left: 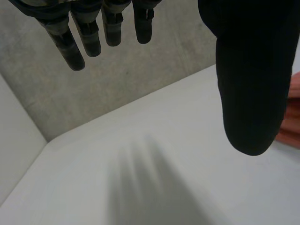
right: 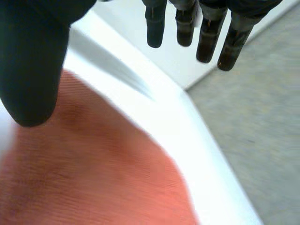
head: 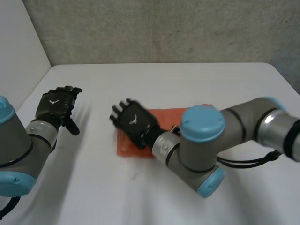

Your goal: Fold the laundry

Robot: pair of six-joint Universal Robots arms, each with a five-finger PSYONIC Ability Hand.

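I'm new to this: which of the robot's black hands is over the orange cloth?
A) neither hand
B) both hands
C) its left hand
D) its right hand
D: the right hand is over the orange cloth with its fingers straight, while the left hand is off to the side over the bare white table.

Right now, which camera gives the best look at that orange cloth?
The head view: it shows the orange cloth lying flat on the white table, partly covered by the right hand. The right wrist view shows a close patch of it below that hand's palm; the left wrist view catches a sliver beside the thumb of the left hand.
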